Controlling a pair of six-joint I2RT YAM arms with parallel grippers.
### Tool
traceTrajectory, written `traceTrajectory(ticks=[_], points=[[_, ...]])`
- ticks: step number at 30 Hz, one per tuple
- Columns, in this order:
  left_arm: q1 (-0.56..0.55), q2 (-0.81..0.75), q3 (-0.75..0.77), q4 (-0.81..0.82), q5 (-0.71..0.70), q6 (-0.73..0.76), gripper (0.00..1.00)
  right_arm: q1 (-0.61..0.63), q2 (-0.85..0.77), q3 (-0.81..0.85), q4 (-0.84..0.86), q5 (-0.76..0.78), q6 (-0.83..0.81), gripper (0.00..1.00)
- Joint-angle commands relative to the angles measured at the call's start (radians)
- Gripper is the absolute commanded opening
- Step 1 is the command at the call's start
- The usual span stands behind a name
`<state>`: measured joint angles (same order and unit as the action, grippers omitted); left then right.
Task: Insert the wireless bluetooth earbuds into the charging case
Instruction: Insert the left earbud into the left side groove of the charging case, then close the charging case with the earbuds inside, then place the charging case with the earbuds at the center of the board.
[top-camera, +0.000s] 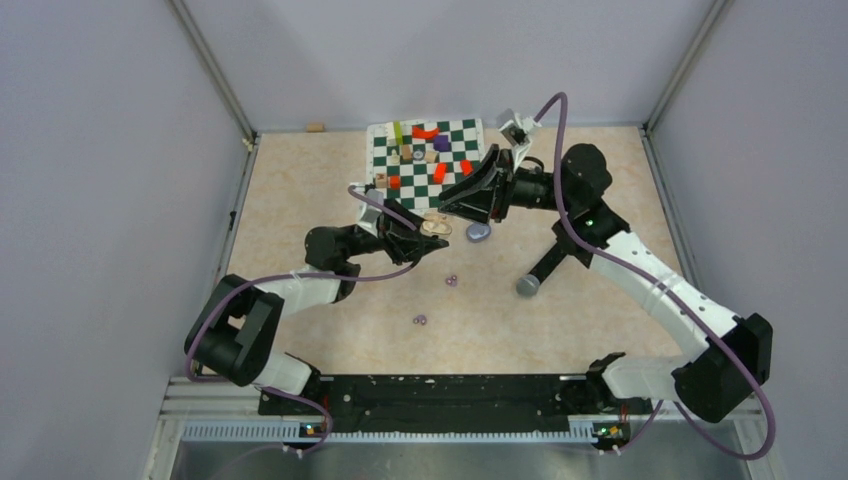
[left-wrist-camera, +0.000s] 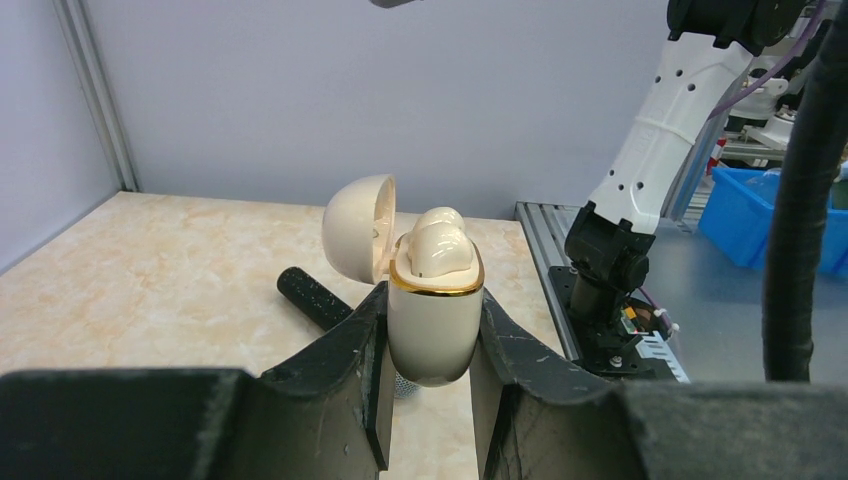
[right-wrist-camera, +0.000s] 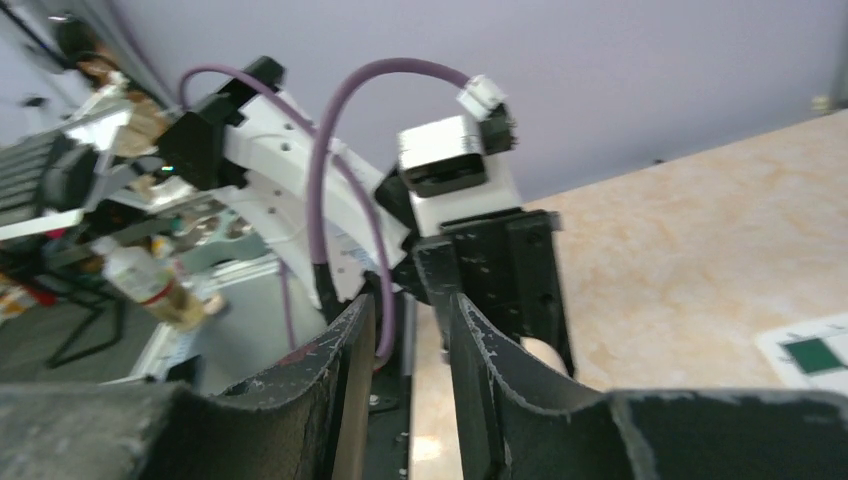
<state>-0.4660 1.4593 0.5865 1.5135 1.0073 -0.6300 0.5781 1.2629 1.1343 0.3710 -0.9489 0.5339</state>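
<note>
2 tiny purple earbuds (top-camera: 451, 281) lie loose on the table (top-camera: 300, 200), near my left gripper (left-wrist-camera: 432, 308), which is clamped on the upright, open-lidded charging case (left-wrist-camera: 430, 345), while my right gripper (right-wrist-camera: 410, 320) hangs close by, its fingers slightly apart and empty.

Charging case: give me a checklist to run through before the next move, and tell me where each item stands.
1. Grip: the left gripper clamps the charging case upright: ok.
2. The lid is open: ok.
3. The right gripper carries an earbud: not ok, its jaws are apart with nothing between them.
4. The cream earbuds are in the case: ok, both sit in it.
5. The case's wells are free: not ok, the cream earbuds sit in them.
</note>
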Motion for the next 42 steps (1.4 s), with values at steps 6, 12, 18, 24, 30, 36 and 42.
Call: traceTrajectory(ticks=[6,12,18,24,30,36,42], points=[[-0.03,-0.026,0.03,0.104,0.052,-0.016,0.0,-0.026,-0.028,-0.039,-0.208,0.467,-0.34,0.36],[-0.033,-0.019,0.032,0.105,0.051,-0.023,0.0,0.021,-0.011,-0.031,-0.26,0.496,-0.458,0.35],[-0.03,-0.019,0.027,0.106,0.038,-0.018,0.0,0.094,-0.022,0.021,-0.453,0.374,-0.663,0.33],[-0.023,-0.009,0.021,0.105,0.006,-0.005,0.0,0.087,-0.097,0.182,-0.62,0.163,-0.747,0.33],[-0.014,0.006,0.02,0.028,-0.056,0.015,0.0,0.065,-0.101,0.286,-0.683,0.136,-0.729,0.37],[0.033,0.043,0.033,-0.346,-0.238,0.078,0.0,0.034,-0.121,0.127,-0.572,0.481,-0.775,0.56],[0.091,0.174,0.132,-0.684,-0.372,0.039,0.0,-0.071,-0.16,-0.062,-0.418,0.501,-0.766,0.64]])
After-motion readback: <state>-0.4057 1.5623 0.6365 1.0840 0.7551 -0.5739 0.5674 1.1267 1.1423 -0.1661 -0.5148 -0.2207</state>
